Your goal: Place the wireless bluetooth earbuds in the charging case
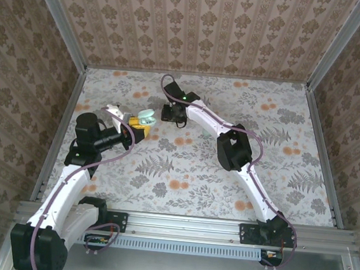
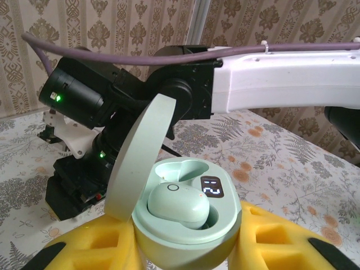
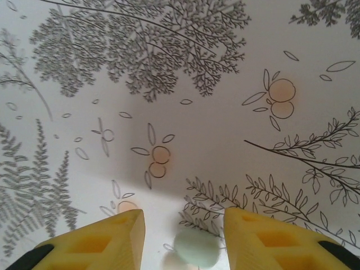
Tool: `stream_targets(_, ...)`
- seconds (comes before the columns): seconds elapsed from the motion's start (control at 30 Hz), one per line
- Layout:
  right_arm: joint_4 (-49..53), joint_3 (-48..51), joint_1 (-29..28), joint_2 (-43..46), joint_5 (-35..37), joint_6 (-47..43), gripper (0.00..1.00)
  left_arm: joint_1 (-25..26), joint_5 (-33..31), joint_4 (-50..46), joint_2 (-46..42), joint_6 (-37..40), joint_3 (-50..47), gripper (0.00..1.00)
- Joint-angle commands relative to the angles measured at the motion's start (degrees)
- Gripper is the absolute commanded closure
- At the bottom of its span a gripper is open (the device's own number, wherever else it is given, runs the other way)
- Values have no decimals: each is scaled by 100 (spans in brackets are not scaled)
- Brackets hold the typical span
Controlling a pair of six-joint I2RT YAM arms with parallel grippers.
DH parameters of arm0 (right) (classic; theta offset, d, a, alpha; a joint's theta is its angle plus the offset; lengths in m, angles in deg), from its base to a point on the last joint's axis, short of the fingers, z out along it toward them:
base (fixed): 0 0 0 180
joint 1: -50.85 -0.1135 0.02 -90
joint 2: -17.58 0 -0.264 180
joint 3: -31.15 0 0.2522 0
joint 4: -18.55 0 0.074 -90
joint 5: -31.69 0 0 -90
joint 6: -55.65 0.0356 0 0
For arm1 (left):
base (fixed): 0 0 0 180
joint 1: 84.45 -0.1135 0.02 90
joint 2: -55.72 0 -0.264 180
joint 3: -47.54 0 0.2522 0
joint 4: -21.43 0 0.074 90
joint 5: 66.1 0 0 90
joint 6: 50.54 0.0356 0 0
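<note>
in the top external view, the left gripper (image 1: 137, 126) is clamping the mint charging case (image 1: 146, 115) between its yellow fingers, above the left-centre of the floral tablecloth (image 1: 225, 197). the right gripper (image 1: 168, 113) is pointing down at the cloth just beside the case, to its right.

in the left wrist view, the left gripper (image 2: 185, 250) is pinching the charging case (image 2: 169, 247) by its sides, with a yellow finger (image 2: 95, 242) pressing on each side. the lid (image 2: 138, 163) is standing open, tilting up to the left. a seated earbud (image 2: 177, 205) is lying in the near pocket, the far pocket (image 2: 188, 169) is showing bare, and a small display (image 2: 212, 187) is glowing with white digits. the right arm (image 2: 270, 79) is crossing close behind the case.

in the right wrist view, the right gripper (image 3: 184, 219) is hanging over the tablecloth (image 3: 169, 84) with its jaws partly spread. a loose earbud (image 3: 196, 247) is sitting between the yellow fingers (image 3: 112, 236), nearer the right one, with a gap showing on its left side.
</note>
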Motion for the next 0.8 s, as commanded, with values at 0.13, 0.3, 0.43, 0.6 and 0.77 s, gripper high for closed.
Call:
stream_targets(0.13,300,-158,-47,-135,290,-110,57,-63,106,19,-74,132,-23,84)
stream_targets(0.3,429,-149,-110,-109,306,-243,59,-65,117,14,-81,95,-8,84)
stream_targets(0.43,480,59,-230,45,375,-397,59,-70,120,-25,-107,78,24,85)
stream_targets(0.6,365,656,-324,327,446,-507,63,-62,162,-16,-101,9,61,85)
stream_targets(0.77,216,1347,-316,728,473,-626,68,-54,200,-62,-60,-2,132,85)
